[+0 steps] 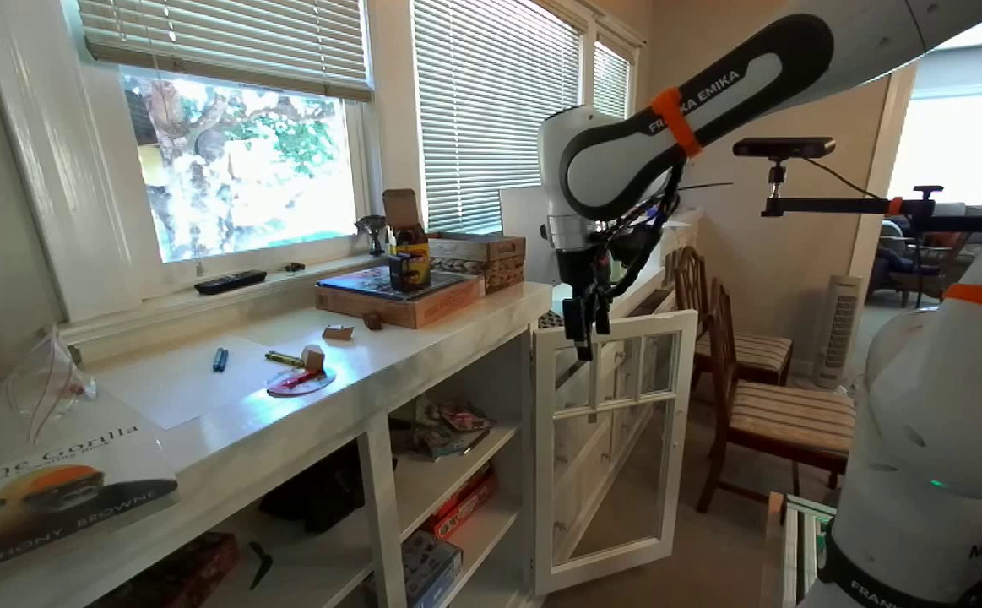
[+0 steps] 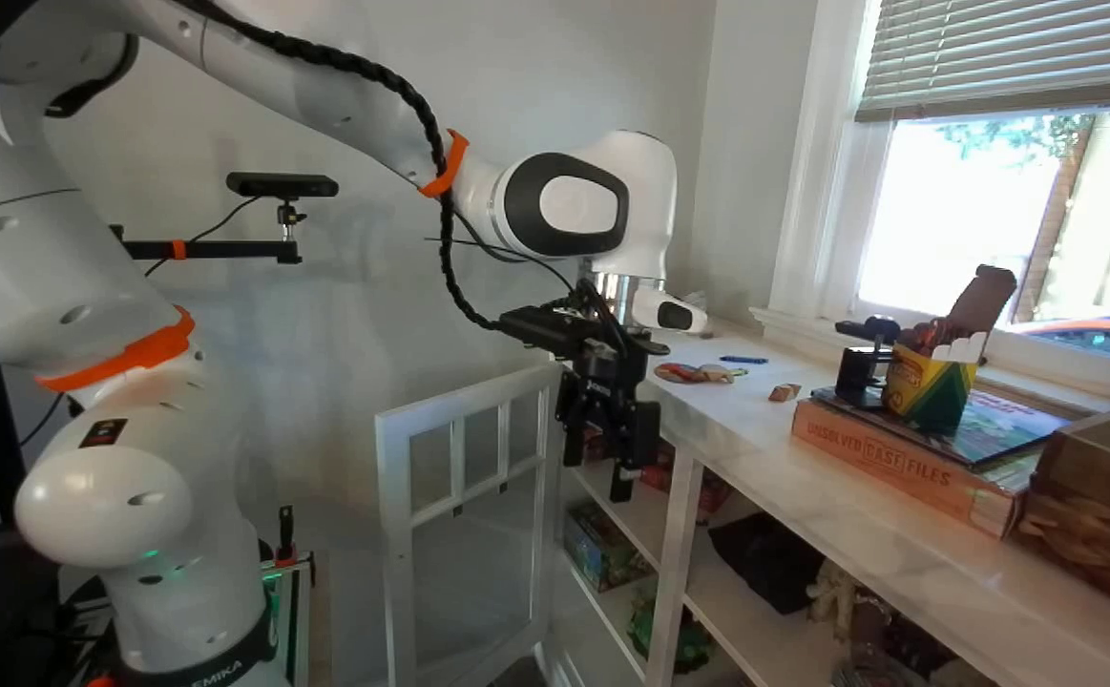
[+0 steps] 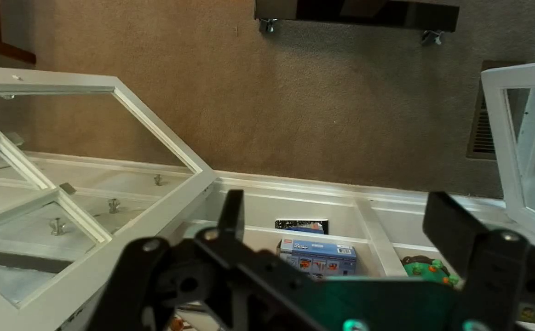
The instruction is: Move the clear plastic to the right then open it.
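Well apart from the fingers point(image 3: 446, 223), which hang wide and empty beyond the front edge of the table point(image 1: 389, 346), the clear plastic point(image 1: 47, 384) rests by the window point(image 1: 237, 169), its long axis hard to make out. Reaching it likely means travelling along the table and inward.

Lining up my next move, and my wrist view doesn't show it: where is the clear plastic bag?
Observer: In an exterior view, the clear plastic bag sits at the pale book with an orange-and-black cover picture; whether on it or just behind it, I can't tell.
Operator: Is my black two-fingered gripper above that bag?
Observer: No. The exterior view shows the gripper hanging well apart from the bag, out past the front edge of the long white counter.
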Robot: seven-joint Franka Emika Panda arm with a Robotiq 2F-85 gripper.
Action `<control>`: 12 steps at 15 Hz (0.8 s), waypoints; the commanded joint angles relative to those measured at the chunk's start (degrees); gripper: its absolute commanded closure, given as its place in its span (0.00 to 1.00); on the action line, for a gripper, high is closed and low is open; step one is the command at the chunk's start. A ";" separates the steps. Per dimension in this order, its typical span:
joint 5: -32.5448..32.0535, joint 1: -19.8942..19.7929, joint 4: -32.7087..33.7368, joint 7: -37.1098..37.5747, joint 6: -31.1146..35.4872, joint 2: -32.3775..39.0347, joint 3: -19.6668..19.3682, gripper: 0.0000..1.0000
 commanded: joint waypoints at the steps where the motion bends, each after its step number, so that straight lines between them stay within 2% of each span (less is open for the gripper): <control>1: -0.68 1.63 2.47 -2.18 3.08 1.58 0.02 0.00; 8: 2.81 9.31 12.05 -10.29 20.79 9.02 2.89 0.00; 12: 11.40 14.68 14.46 -16.03 33.32 13.43 3.26 0.00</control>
